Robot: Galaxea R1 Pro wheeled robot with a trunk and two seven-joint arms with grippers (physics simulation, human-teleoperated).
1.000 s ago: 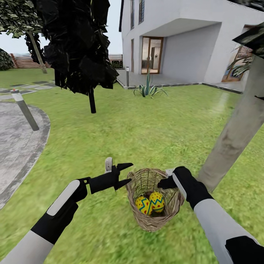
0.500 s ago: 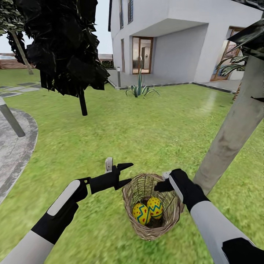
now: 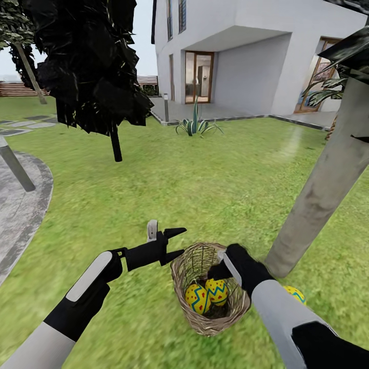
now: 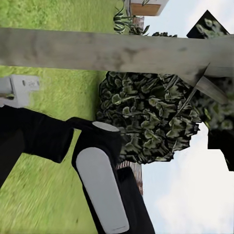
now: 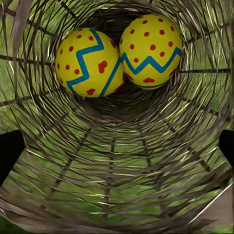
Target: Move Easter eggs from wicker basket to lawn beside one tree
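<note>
Two Easter eggs (image 3: 207, 295) — yellow, red dots, blue-green zigzag — lie touching side by side at the bottom of the wicker basket (image 3: 190, 269), which stands on the lawn (image 3: 205, 184) just left of the pale tree trunk (image 3: 318, 192); the right wrist view looks down the woven wall (image 5: 117, 175) onto both eggs (image 5: 119, 53). A third egg (image 3: 295, 293) lies on the grass near the trunk's base, to the right of the basket, partly hidden behind the right forearm. Right gripper (image 3: 221, 266): at the basket's right rim, pointing in, well above the two eggs and touching neither; its fingers show as dark tips at either edge of the right wrist view, set wide apart and holding nothing. Left gripper (image 3: 174, 243): just left of the basket rim, fingers spread, empty. Left wrist view: the right arm (image 4: 100, 180) before the trunk (image 4: 117, 51) and dark foliage. Far ground — thin dark-trunked tree (image 3: 115, 143), white house (image 3: 256, 51), grey stone patio (image 3: 20, 205) at left, cut off by the frame.
</note>
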